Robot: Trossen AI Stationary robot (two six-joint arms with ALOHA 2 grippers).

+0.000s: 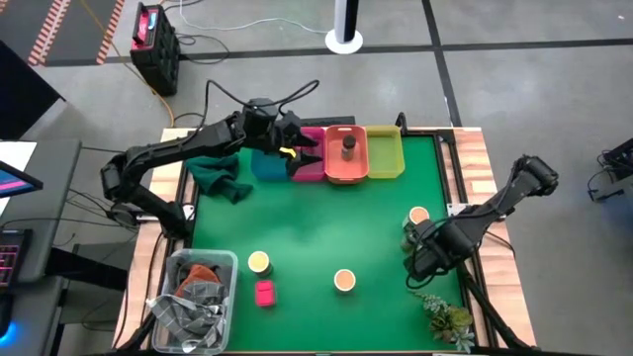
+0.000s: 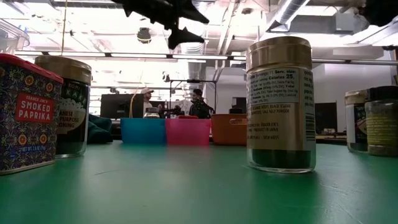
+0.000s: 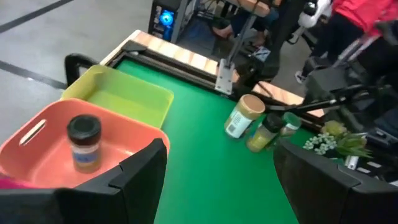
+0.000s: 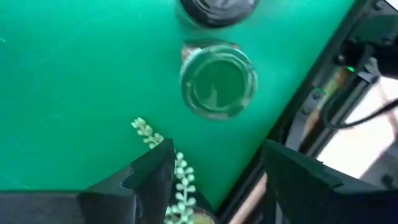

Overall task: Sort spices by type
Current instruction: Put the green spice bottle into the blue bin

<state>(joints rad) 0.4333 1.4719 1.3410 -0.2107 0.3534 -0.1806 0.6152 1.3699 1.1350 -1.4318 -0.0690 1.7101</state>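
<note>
My left gripper hangs open and empty above the pink bin, by the far edge. A dark-lidded glass jar stands in the orange bin. My right gripper points down, open and empty, near the right edge. It hangs over a glass jar standing on the mat, with another dark-lidded jar beyond that. A tan-lidded jar stands close by. Two tan-lidded jars and a pink box stand near the front.
A blue bin and a yellow bin flank the pink and orange ones. A green cloth lies at the far left. A clear tub of rags stands at the front left and a leafy sprig lies at the front right.
</note>
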